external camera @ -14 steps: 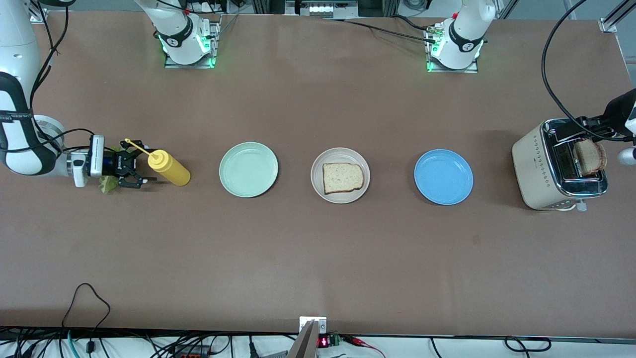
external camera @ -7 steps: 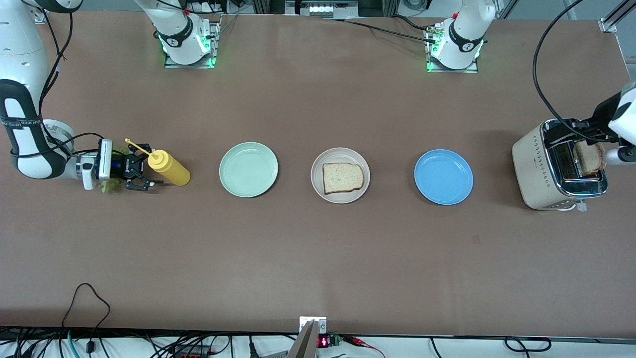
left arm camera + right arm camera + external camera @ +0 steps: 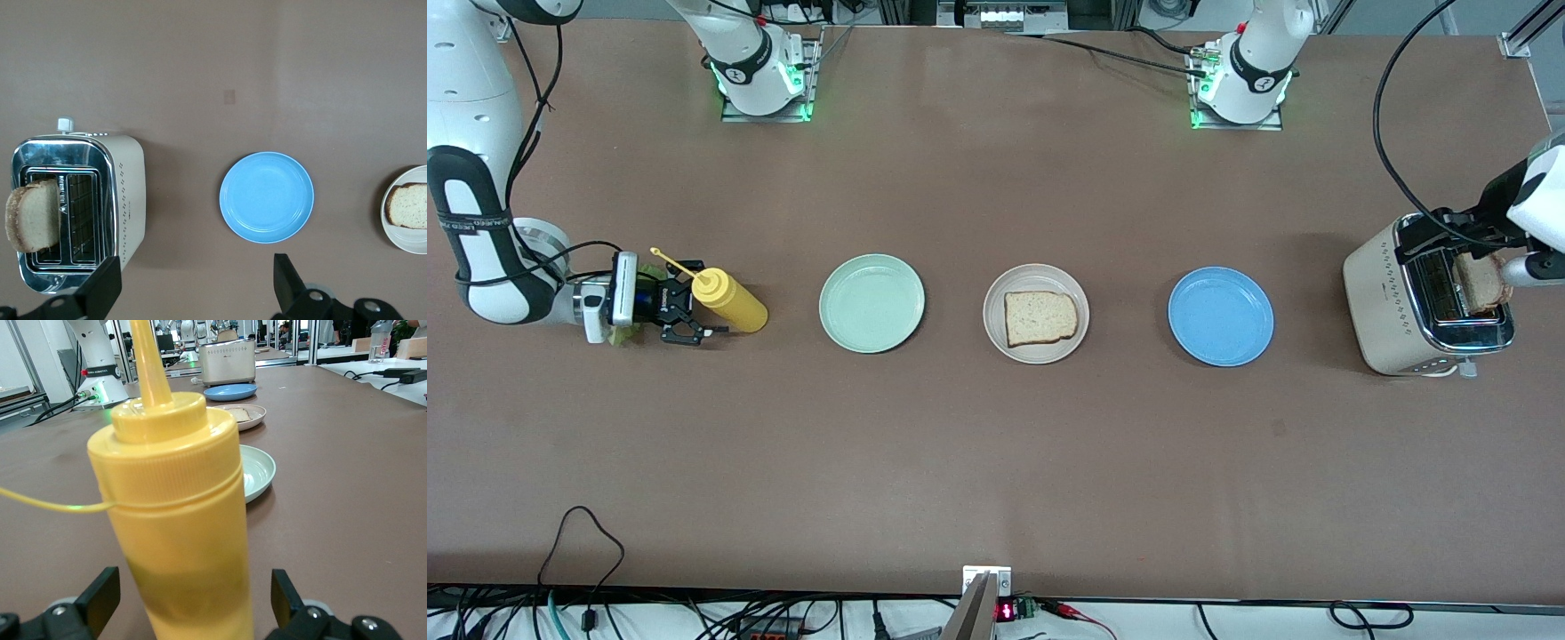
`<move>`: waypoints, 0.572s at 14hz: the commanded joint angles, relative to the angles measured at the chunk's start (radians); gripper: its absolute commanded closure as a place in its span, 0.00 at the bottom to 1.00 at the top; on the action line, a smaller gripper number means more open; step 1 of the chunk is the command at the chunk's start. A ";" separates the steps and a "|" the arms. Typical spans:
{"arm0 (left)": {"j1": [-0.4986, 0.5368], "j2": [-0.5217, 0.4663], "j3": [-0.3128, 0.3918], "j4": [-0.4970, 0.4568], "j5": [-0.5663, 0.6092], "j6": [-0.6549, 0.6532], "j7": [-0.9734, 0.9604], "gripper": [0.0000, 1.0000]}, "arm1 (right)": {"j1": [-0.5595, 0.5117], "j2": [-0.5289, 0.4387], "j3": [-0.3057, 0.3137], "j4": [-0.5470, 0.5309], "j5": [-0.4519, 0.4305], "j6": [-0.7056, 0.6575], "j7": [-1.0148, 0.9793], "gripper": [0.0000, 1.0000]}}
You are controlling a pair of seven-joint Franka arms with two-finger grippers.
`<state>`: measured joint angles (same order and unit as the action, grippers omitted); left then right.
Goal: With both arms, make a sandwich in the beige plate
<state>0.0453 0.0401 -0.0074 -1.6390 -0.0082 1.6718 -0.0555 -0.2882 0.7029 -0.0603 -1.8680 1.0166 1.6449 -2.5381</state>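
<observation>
The beige plate (image 3: pixel 1036 352) sits mid-table with one bread slice (image 3: pixel 1040 317) on it. A second bread slice (image 3: pixel 1482 282) stands up out of a slot of the cream toaster (image 3: pixel 1392 298) at the left arm's end. My left gripper (image 3: pixel 195 283) hangs open and empty high over the toaster's edge. At the right arm's end my right gripper (image 3: pixel 685 317) is low and open, its jaws either side of a yellow squeeze bottle (image 3: pixel 180 520) without touching it. A green lettuce leaf (image 3: pixel 623 336) lies under the right wrist, mostly hidden.
A mint green plate (image 3: pixel 871 303) lies between the bottle and the beige plate. A blue plate (image 3: pixel 1220 316) lies between the beige plate and the toaster. Both are bare. The table's front half is open brown surface.
My right gripper has slid toward the yellow bottle, bringing its open jaws around it. The left arm has shifted slightly above the toaster. Bread and plates have not moved.
</observation>
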 commanded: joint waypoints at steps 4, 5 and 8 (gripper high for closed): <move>0.011 -0.022 -0.009 0.008 0.008 -0.039 0.003 0.00 | 0.017 0.010 0.000 0.009 0.020 0.006 -0.016 0.22; 0.010 -0.022 -0.011 0.011 0.008 -0.070 0.003 0.00 | 0.020 0.010 0.001 0.009 0.020 0.006 -0.016 0.37; 0.010 -0.022 -0.005 0.059 0.007 -0.102 0.003 0.00 | 0.027 0.009 -0.001 0.010 0.019 0.006 -0.014 0.78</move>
<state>0.0498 0.0256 -0.0084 -1.6182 -0.0082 1.6074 -0.0557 -0.2697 0.7030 -0.0600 -1.8665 1.0188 1.6453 -2.5384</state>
